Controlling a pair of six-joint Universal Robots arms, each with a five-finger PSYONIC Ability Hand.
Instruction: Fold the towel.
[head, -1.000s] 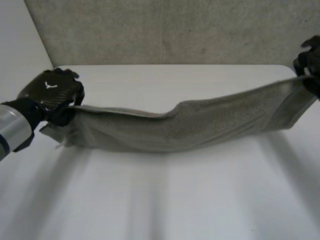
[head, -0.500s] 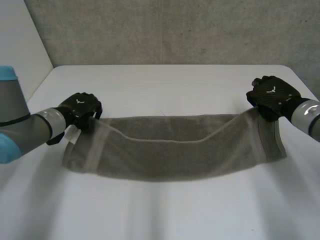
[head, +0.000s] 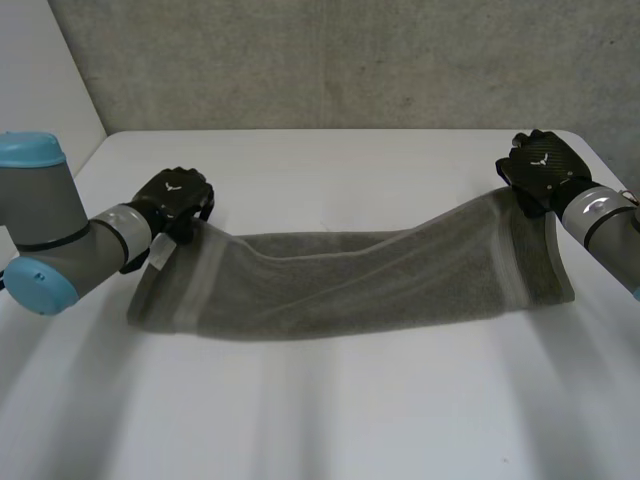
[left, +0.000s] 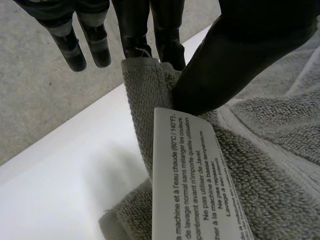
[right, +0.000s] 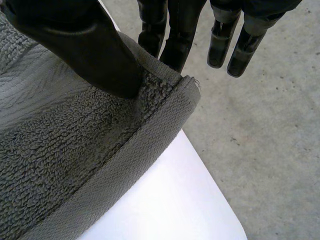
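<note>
A grey towel (head: 350, 280) stretches across the white table (head: 330, 160), sagging in the middle onto the tabletop. My left hand (head: 172, 198) pinches its left end: in the left wrist view the thumb (left: 240, 55) presses the towel corner (left: 145, 85) against the fingers, with a white care label (left: 192, 175) hanging below. My right hand (head: 540, 172) holds the right end a little higher. In the right wrist view its thumb (right: 85, 47) clamps the hemmed towel corner (right: 165, 105) against the fingers.
Grey floor lies beyond the table's far edge. The table's right edge (right: 215, 195) runs close under my right hand, with grey floor (right: 270, 140) beyond it. Bare tabletop lies in front of the towel.
Both hands swung in from the sides and lower, carrying the towel ends. The towel went from a raised, slanted span to lying largely on the table.
</note>
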